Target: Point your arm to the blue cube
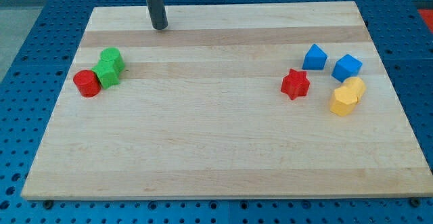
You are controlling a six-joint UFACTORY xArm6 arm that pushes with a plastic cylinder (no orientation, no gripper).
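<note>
The blue cube (347,67) lies at the view's right, next to a blue block with a peaked top (314,57) on its left. My tip (160,28) is near the view's top, left of centre, far to the left of both blue blocks and touching no block. The rod rises out of the top of the view.
A red star block (295,84) lies left of the blue blocks. A yellow block (348,96) lies just below the blue cube. At the view's left, a red cylinder (86,83) touches a green block (108,68). The wooden board (223,149) rests on a blue perforated table (27,48).
</note>
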